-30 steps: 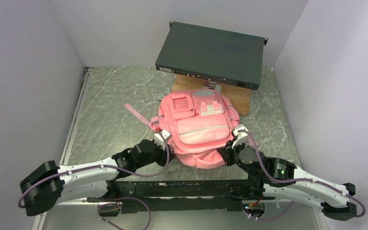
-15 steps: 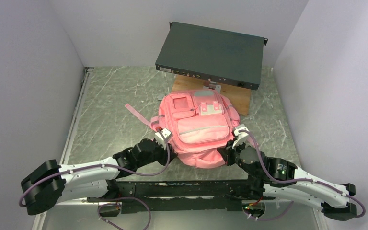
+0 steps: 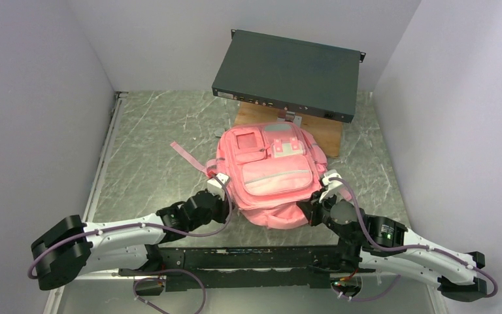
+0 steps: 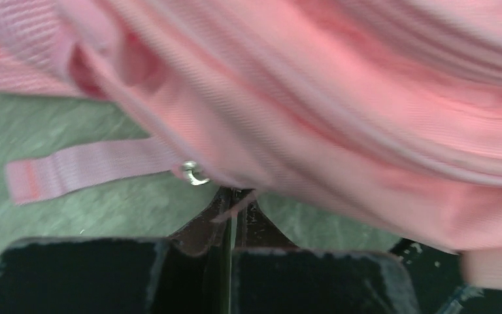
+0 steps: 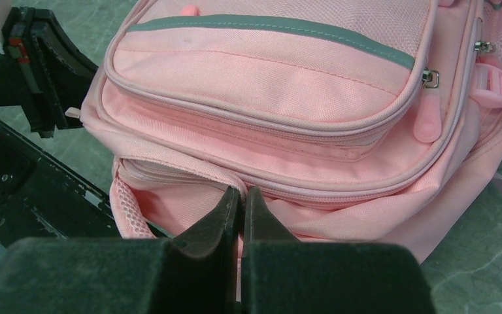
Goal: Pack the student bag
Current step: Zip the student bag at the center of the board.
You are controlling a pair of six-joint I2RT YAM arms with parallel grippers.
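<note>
The student bag [image 3: 269, 175] is a pink backpack lying front up in the middle of the table, its top end toward the arms. My left gripper [image 3: 227, 199] is at its near-left corner. In the left wrist view the gripper [image 4: 234, 196] is shut, with a thin fold of the bag's [image 4: 340, 124] pink fabric pinched at the tips. My right gripper [image 3: 308, 208] is at the near-right corner. In the right wrist view it [image 5: 242, 193] is shut on the bag's [image 5: 268, 72] upper seam fabric, past the front pocket zip.
A dark grey rack unit [image 3: 287, 75] rests tilted on a wooden board [image 3: 320, 134] just behind the bag. A loose pink strap [image 3: 186, 156] trails left on the green marbled table [image 3: 150, 163]. White walls close in left, right and back.
My left gripper has shifted slightly at the bag's near-left corner. The right gripper and the bag have hardly moved.
</note>
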